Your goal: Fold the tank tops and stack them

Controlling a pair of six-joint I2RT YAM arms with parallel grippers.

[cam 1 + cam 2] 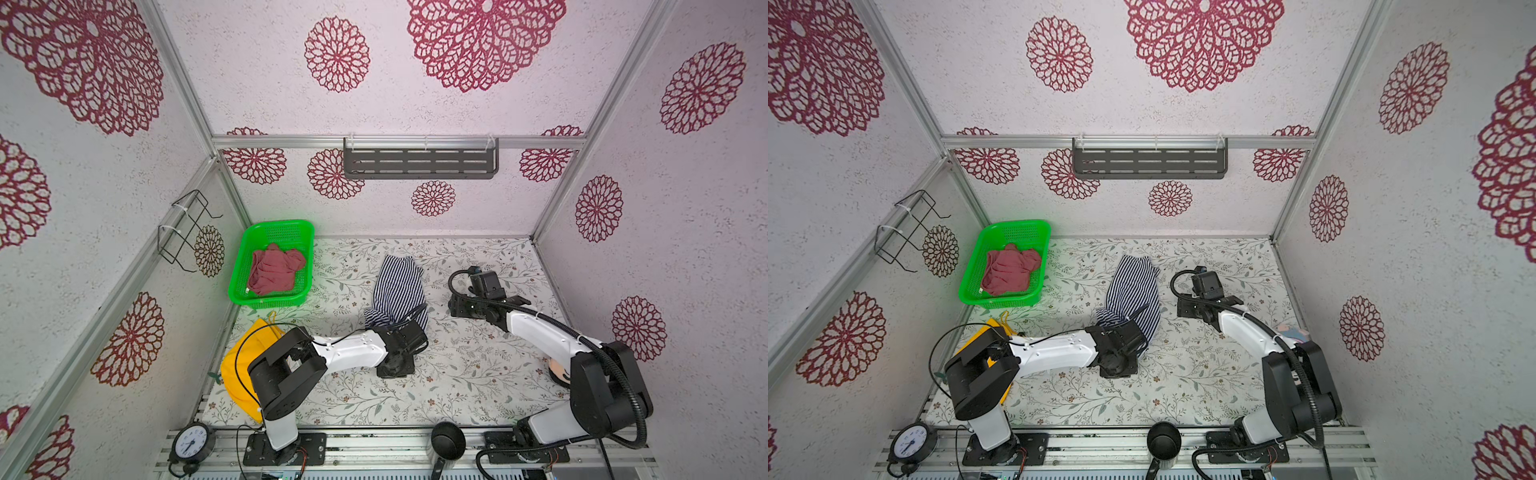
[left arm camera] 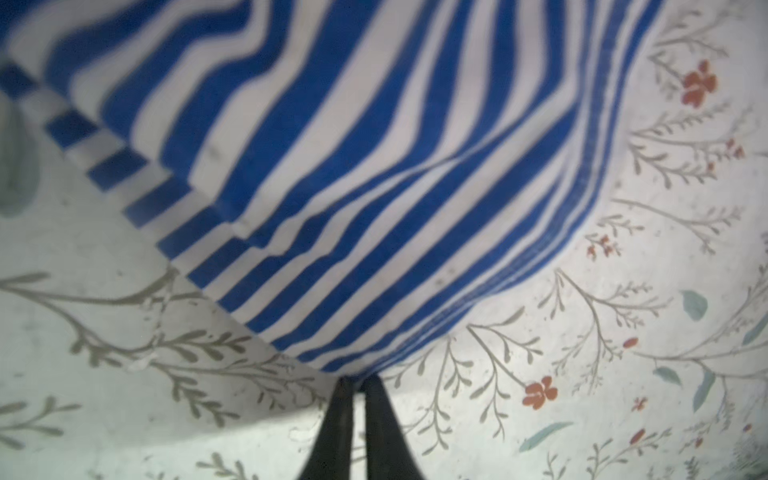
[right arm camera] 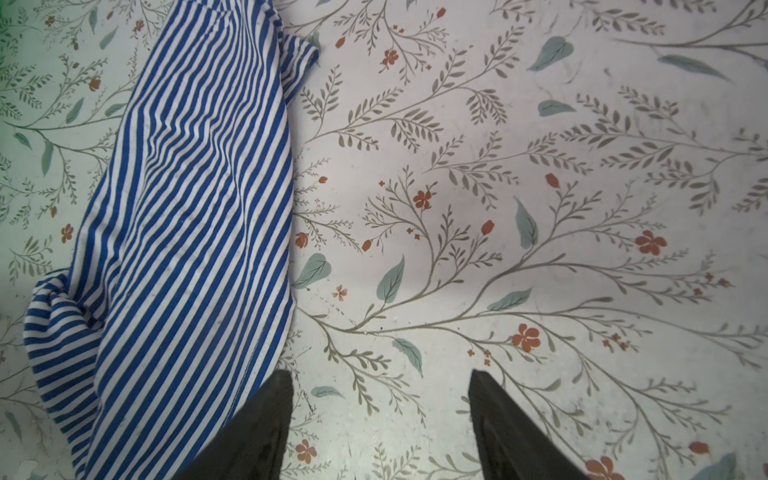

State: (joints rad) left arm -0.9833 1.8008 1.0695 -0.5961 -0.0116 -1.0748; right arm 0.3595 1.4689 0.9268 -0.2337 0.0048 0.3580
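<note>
The navy-and-white striped tank top [image 1: 397, 286] [image 1: 1133, 286] lies crumpled lengthwise in the middle of the floral table. My left gripper [image 2: 359, 380] is shut on the near edge of this striped top [image 2: 332, 166], with the cloth pinched between its black fingertips. Just right of the striped top [image 3: 187, 228], my right gripper [image 3: 380, 374] hovers open above bare table, holding nothing. The dusty rose-red tank top [image 1: 274, 270] [image 1: 1009, 272] sits bunched inside the green basket [image 1: 274, 224] at the back left.
A yellow cloth hat [image 1: 237, 365] lies under the left arm at the table's left edge. A clock [image 1: 191, 442] and a black cup [image 1: 448, 440] stand on the front rail. A wire rack [image 1: 187, 228] and a dark shelf [image 1: 419, 160] hang on the walls.
</note>
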